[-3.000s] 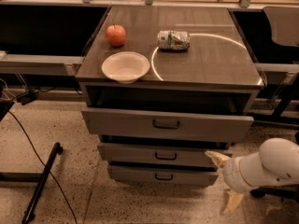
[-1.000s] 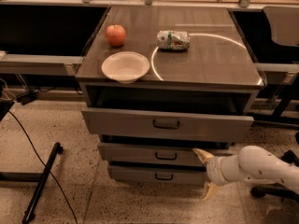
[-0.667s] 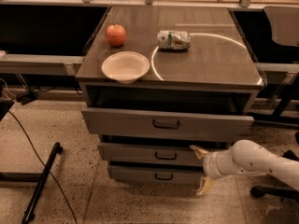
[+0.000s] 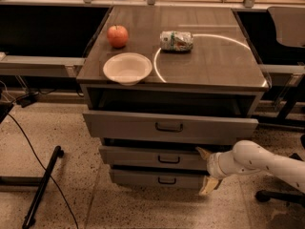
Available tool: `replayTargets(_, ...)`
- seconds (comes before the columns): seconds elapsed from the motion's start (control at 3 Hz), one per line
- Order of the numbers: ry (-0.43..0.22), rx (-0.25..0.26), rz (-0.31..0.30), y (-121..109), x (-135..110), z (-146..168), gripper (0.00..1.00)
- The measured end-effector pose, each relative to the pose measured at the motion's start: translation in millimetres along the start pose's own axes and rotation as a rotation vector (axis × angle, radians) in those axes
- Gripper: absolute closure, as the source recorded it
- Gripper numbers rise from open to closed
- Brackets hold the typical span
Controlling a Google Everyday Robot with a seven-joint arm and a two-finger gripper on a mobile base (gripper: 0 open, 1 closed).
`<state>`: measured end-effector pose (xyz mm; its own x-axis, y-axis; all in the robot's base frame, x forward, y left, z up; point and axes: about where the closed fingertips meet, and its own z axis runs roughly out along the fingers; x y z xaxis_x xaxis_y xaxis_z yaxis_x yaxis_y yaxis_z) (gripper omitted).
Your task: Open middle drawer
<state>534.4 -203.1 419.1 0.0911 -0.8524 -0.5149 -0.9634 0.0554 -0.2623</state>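
Observation:
The middle drawer is a grey front with a small dark loop handle, set between a taller top drawer above and a narrower bottom drawer below. All three fronts stand out a little from the cabinet. My gripper is at the right end of the middle drawer front, on a white arm coming in from the right. Its two pale fingers are spread open, one above and one below the drawer's right edge, holding nothing.
On the cabinet top lie a red apple, a white bowl and a tipped can. A black stand leg and cable lie on the floor at left. A chair base stands at right.
My arm has moved left from the lower right, bringing the gripper down to the right end of the middle drawer front. The drawers have not visibly moved.

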Motion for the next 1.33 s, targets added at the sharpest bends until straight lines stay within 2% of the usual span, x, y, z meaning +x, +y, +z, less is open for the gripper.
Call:
replayTargets(0.67,0.018,0.010,0.054,-8,3,-2,0.26)
replayTargets(1.0,0.018,0.001,0.055,-4,4,-4,0.29)
replayTargets(1.33,0.007,-0.025,0.056,10,6,-7,0.32)
